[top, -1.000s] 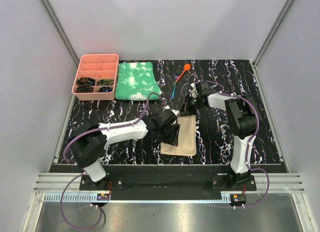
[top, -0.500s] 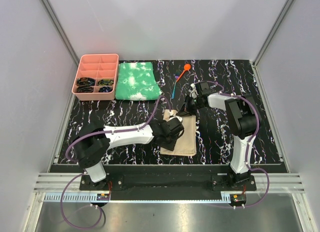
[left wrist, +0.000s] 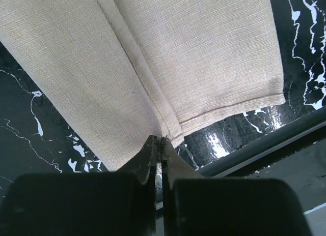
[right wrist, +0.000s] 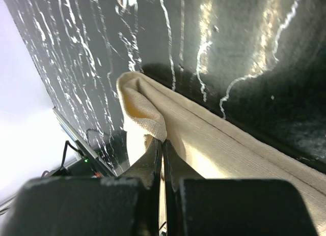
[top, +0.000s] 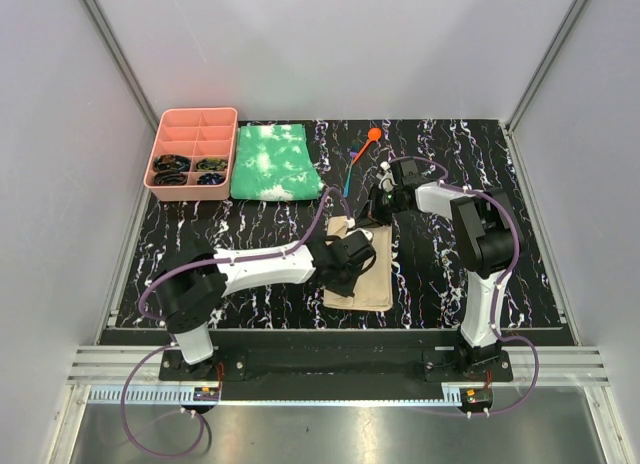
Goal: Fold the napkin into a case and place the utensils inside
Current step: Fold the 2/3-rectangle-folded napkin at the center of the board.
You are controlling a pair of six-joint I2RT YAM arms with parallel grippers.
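Two spots on the napkin (top: 372, 276) are pinched by me right now.

From the top camera, the tan napkin lies on the dark table (top: 440, 274) between my arms, near the front edge. My left gripper (top: 342, 280) is at its left side. My right gripper (top: 376, 216) is at its far corner. The orange spoon (top: 373, 136) and the thin blue one (top: 347, 179) lie just past the napkin, not on it. The green cloth (top: 272, 161) and the pink tray (top: 163, 154) are off to the left, well away.

From my left wrist, my fingers (left wrist: 147, 159) are pressed together on the napkin's hem, right where a fold line meets the near edge. Only a tiny bit of cloth sits between them. I think a bite this small could slip, so I should lift slowly.

From my right wrist, the fingers are shut tight on a bunched-up corner. The cloth makes a little hump there, and the rest runs flat along the table.

I think I am in the middle of a fold. To do it well, I should move both hands together at the same speed. The cloth should stay low and a bit stretched, so it does not sag or twist. I should lay edge on edge, stay clear of the spoon, and leave one end open like a pocket.
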